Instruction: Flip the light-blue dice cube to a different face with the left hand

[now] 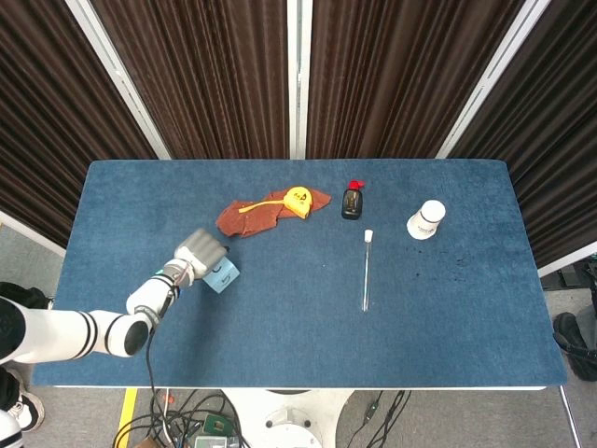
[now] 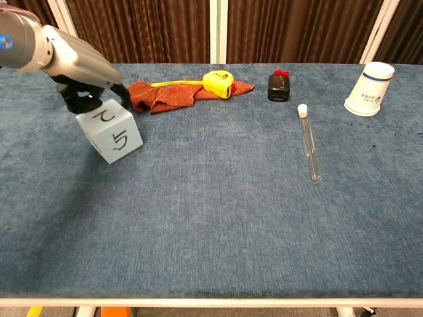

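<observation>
The light-blue dice cube (image 2: pixel 110 132) sits at the table's left, tilted on an edge, with a "2" face turned up and a "5" face below it toward me. My left hand (image 2: pixel 78 66) grips it from above and behind, its dark fingers (image 2: pixel 79 100) wrapped over the cube's far top edge. In the head view the left hand (image 1: pixel 197 253) covers part of the cube (image 1: pixel 222 274), which pokes out to its right. Whether the cube's low edge touches the cloth-covered table I cannot tell. My right hand shows only at the right edge of the head view.
A rust-red cloth (image 2: pixel 162 94) with a yellow tape measure (image 2: pixel 219 83) on it lies just behind the cube. Further right are a black bottle with a red cap (image 2: pixel 279 86), a glass test tube (image 2: pixel 308 142) and a white paper cup (image 2: pixel 369 88).
</observation>
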Tool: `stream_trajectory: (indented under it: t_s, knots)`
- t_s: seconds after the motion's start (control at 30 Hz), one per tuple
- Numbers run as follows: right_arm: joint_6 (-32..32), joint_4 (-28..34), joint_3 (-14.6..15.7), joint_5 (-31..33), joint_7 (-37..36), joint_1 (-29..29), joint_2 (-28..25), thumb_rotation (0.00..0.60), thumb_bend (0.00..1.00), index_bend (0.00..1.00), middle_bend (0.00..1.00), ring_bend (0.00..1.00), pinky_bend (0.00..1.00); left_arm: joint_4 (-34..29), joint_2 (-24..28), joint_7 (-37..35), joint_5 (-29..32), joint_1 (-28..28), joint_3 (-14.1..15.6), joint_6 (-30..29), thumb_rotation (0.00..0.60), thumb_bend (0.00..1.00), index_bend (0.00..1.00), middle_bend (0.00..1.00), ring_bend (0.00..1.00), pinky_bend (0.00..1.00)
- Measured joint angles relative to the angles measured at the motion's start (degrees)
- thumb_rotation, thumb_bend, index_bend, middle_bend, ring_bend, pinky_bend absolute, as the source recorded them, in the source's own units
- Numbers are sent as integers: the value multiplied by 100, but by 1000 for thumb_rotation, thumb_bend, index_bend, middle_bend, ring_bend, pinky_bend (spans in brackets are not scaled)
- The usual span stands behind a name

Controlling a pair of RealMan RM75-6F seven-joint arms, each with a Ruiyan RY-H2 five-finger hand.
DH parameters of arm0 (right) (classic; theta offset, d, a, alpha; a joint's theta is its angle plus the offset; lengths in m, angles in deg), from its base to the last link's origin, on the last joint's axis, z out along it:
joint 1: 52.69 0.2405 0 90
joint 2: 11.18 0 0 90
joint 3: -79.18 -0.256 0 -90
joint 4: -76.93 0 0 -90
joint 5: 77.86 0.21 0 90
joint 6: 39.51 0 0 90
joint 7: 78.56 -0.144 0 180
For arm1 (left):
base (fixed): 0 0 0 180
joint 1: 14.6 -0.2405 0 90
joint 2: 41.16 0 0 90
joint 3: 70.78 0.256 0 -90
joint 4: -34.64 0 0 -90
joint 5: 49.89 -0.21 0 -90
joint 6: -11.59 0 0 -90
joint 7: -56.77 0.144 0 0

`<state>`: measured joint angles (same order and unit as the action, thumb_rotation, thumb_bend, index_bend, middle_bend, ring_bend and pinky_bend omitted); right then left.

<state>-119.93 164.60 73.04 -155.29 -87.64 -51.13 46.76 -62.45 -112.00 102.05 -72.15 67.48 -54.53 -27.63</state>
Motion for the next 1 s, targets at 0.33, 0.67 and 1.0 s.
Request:
stream_trajectory:
  t_s: [0.33,0.67,1.0]
  knots:
    - [-17,34,-4,1,37,-2,-11,600,75,0,0,0,0,328,39,-116,667,135,420,282,600,673,216,825,899,911]
    - [-13,47,-3,8,62,3,-3,600,75,0,0,0,0,274,152,-286,854,227,696,405,600,677,216,826,900,912]
    - [-11,59,8,-11,76,6,1,600,76,0,0,0,0,158,157,-504,560,256,543,332,600,679,216,826,901,912]
